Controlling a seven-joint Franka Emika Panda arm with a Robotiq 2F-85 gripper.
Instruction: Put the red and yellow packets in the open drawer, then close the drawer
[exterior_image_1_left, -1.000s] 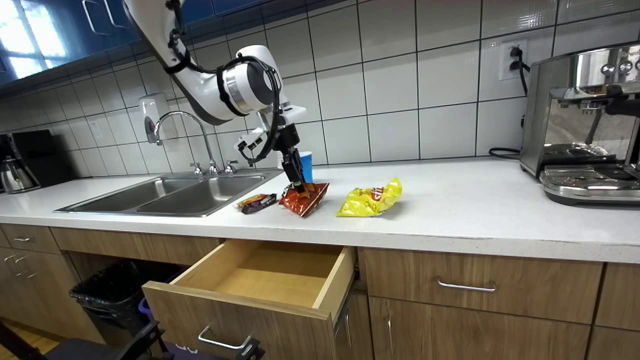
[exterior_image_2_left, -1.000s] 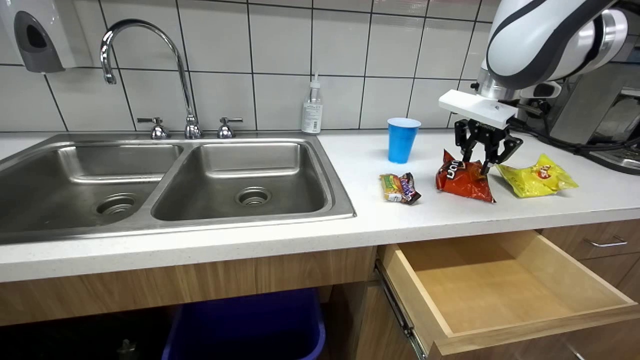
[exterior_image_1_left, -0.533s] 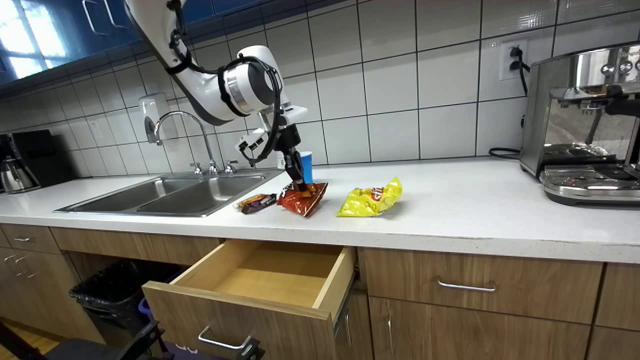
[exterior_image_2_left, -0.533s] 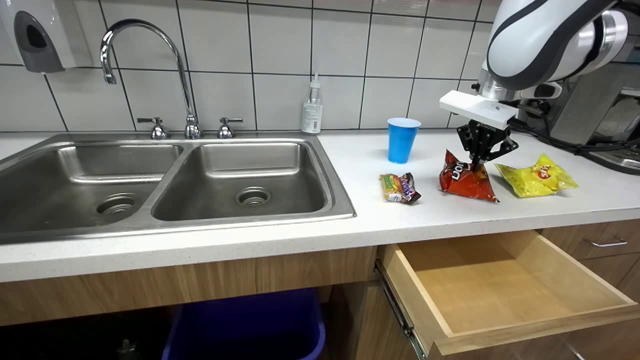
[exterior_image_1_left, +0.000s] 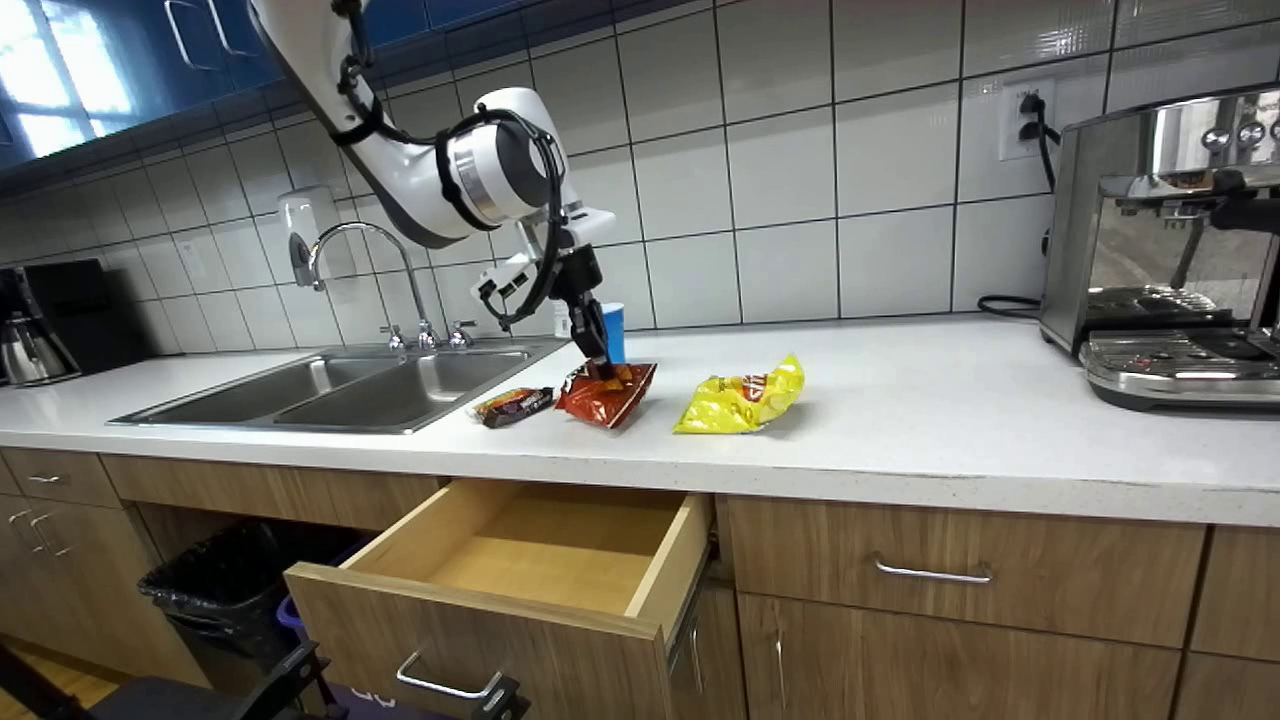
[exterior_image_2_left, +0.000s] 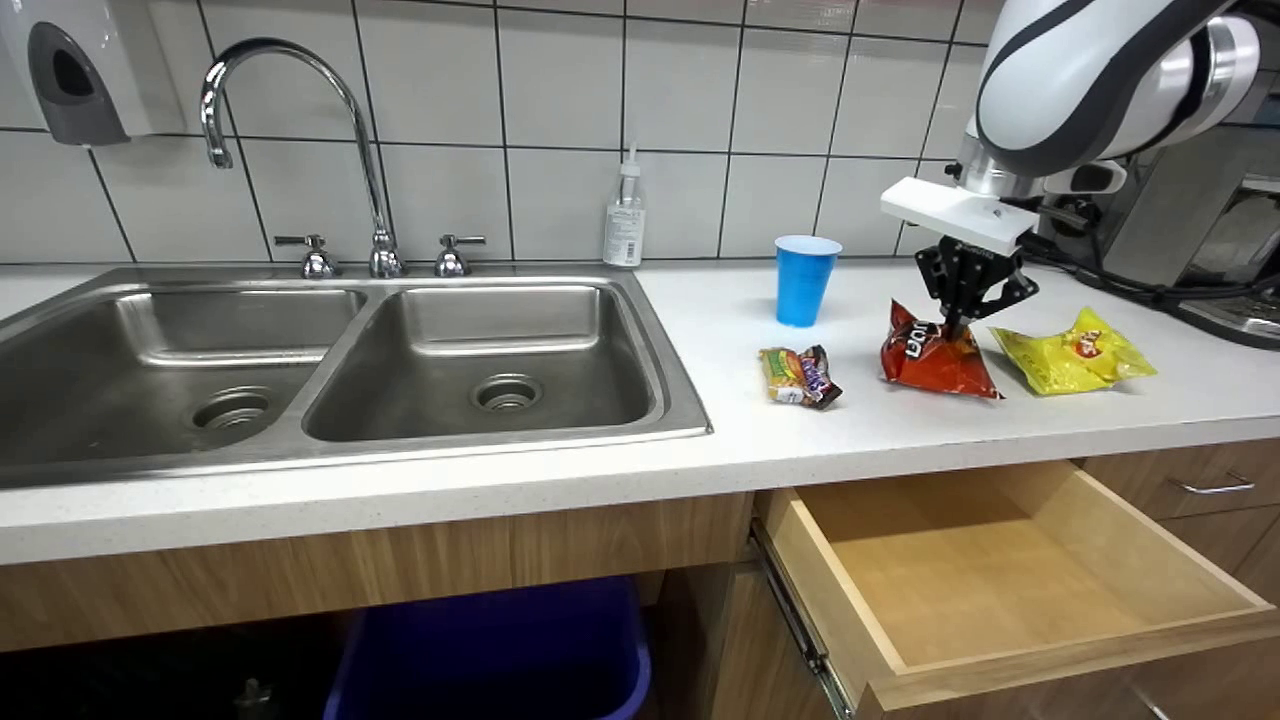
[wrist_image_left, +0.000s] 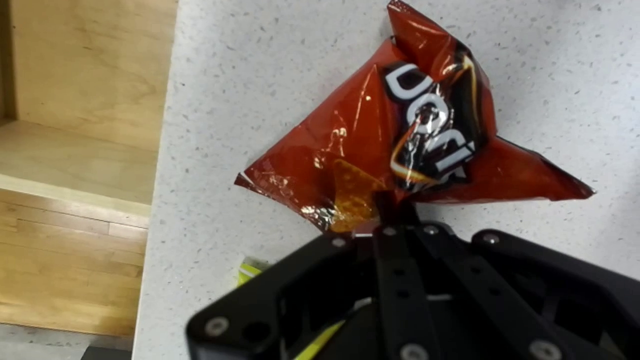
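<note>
Pincer (exterior_image_2_left: 956, 328) pointing down, tips together, clamped on a fold of the red Doritos bag (exterior_image_2_left: 938, 371). In the wrist view the bag spreads from about 10 round to 2 o'clock of the tips, a printed tortilla chip close by them. Whether its underside touches the white counter (exterior_image_2_left: 740, 442): cannot tell.

Bearings from the tips, in an exterior view. Yellow snack bag (exterior_image_2_left: 1072, 364), wrinkled, on the counter at 4 o'clock, near but apart from the red one. Small candy packet (exterior_image_2_left: 785, 376), part yellow, part dark, at 8. Blue disposable cup (exterior_image_2_left: 806, 285) upright at 10; pump bottle (exterior_image_2_left: 625, 225) farther out, same line. Wood drawer (exterior_image_2_left: 1030, 590) standing open below the counter, 5 to 6 o'clock, both bags outside it. Double-bowl steel sink (exterior_image_2_left: 683, 412) out at 9.

Espresso machine (exterior_image_1_left: 1150, 250), in an exterior view: between 2 and 3 o'clock, well apart.
</note>
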